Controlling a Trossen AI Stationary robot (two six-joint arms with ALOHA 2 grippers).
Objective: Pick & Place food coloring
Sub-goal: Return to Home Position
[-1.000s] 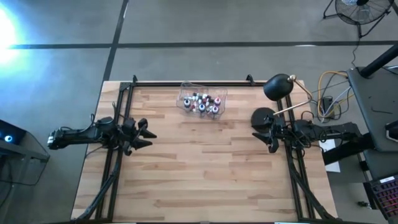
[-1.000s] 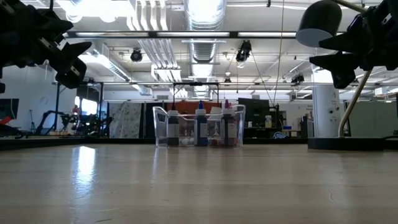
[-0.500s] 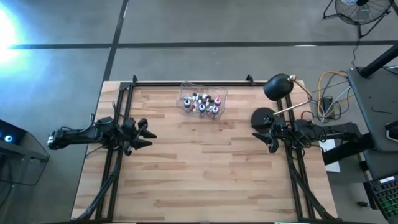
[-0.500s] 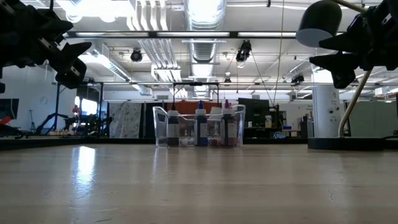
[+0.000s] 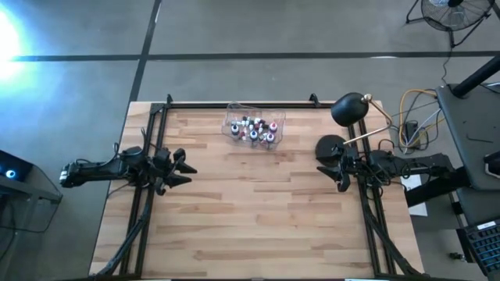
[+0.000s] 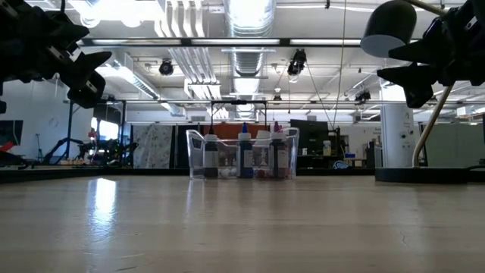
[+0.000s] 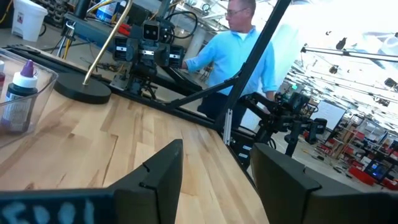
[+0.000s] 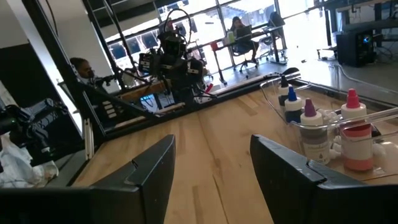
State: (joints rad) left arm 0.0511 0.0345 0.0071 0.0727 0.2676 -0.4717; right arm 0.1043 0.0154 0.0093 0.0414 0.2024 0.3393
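The food coloring bottles (image 5: 254, 129) stand upright inside a clear plastic box (image 5: 234, 117) near the table's far edge, centre. The low view shows the bottles (image 6: 242, 155) behind the box's clear wall. In the right wrist view, bottles with purple, blue and red caps (image 8: 309, 130) stand in the box. The left wrist view catches one purple-capped bottle (image 7: 22, 93). My left gripper (image 5: 186, 168) hovers open above the table's left side. My right gripper (image 5: 322, 168) hovers open above the right side. Both are far from the box.
A black desk lamp stands on a round base (image 5: 330, 146) at the table's far right, its head (image 5: 349, 109) above, close to my right gripper. Black frame rails (image 5: 144, 203) run along the left and right sides. A person in a blue shirt (image 7: 242, 59) shows beyond the table.
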